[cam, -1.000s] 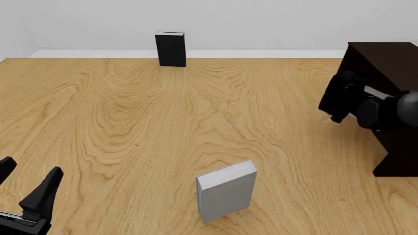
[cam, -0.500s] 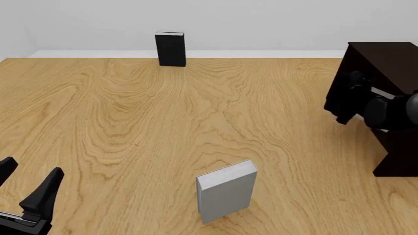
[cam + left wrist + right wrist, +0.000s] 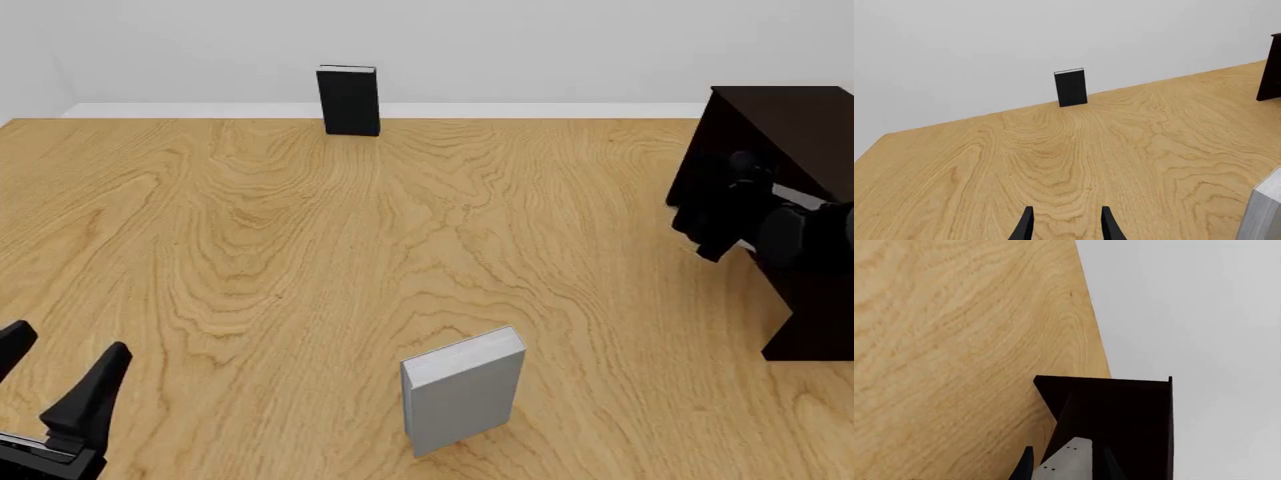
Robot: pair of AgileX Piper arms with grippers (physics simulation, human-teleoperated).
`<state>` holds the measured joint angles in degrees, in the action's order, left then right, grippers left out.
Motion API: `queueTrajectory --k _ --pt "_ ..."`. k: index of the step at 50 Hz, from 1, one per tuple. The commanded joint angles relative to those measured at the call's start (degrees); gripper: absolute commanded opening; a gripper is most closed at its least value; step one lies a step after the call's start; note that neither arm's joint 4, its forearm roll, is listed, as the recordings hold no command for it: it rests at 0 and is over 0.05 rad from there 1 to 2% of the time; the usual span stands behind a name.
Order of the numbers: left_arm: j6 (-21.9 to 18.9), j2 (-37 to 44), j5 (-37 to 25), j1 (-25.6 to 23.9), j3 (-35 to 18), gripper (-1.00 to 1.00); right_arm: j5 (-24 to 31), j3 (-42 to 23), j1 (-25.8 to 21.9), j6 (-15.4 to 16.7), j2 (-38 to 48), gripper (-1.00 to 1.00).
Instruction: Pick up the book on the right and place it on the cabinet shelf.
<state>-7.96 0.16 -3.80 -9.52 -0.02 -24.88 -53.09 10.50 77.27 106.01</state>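
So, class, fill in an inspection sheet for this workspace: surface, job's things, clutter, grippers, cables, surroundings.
Surface: wooden table, bare grain, no marks.
Job's things: light-grey book held in front of the open side of the dark cabinet, not yet on a shelf.
Clutter: second grey book upright near the front; black book upright at the far edge.
Grippers: right gripper closed on the light-grey book; left gripper open, empty, low at the near left.
Cables: nothing seen.
Surroundings: plain pale wall.
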Motion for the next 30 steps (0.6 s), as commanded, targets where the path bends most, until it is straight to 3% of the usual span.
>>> queueTrajectory --k 1,30 --pt "0.0 0.0 -0.1 -0.1 0.0 1.0 -1.0 2.0 0.9 -0.3 -0.8 1.0" --pt "0.0 0.0 0.0 -0.6 0.0 1.0 -3.2 7.1 3.6 -0.5 -3.0 1.0"
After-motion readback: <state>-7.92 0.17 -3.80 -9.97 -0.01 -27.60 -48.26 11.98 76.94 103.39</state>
